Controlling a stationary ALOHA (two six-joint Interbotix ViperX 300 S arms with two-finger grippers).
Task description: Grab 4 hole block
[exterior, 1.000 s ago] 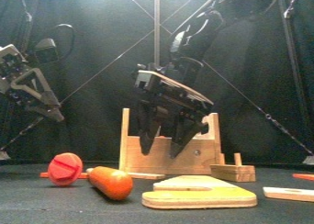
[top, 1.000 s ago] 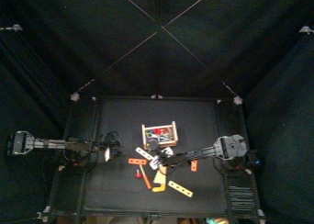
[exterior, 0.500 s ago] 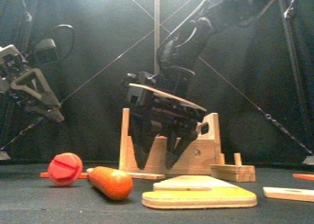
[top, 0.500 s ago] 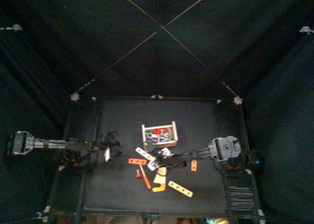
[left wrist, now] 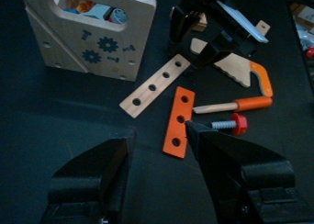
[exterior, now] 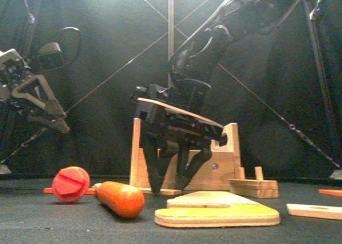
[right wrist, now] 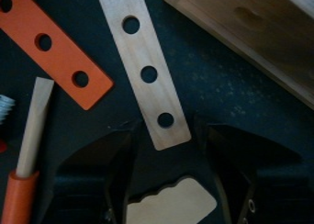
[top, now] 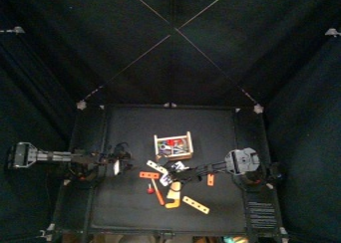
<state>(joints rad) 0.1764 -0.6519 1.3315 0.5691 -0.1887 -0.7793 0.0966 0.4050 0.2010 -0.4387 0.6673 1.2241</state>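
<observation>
Left arm: my left gripper (top: 118, 167) hangs at the table's left side, raised above the surface in the front view, well apart from the parts. Its jaws stand spread with nothing between them.

Red screw: a red round-headed screw (exterior: 71, 182) lies at the front left of the table (top: 127, 122), just beside an orange handle (exterior: 120, 199).

Toolbox: a pale wooden toolbox (left wrist: 86, 35) with printed blue gears and tools on its side stands near the table's middle, behind the loose parts.

Four-hole block: a flat strip of pale natural wood (right wrist: 143, 64) with rounded ends and four round holes in a row along its length. It lies flat on the black table, just in front of the toolbox and just beside an orange strip (right wrist: 51, 49). In my left wrist view the same pale strip (left wrist: 157, 84) lies slanted, with the orange strip (left wrist: 178, 122) alongside it.

Orange strip: the same flat shape, painted orange, with round holes in a row.

Right arm: my right gripper (right wrist: 172, 154) reaches in from the right and hovers low over the near end of the four-hole block. Its jaws are parted, one on each side of the strip's end, and I cannot tell whether they touch it.

Saw: a pale wooden saw blade with an orange handle (left wrist: 254, 77) lies beyond the strips in my left wrist view.

Front boards: the saw and a separate pale flat wooden strip (exterior: 218, 213) lie near the table's front.
</observation>
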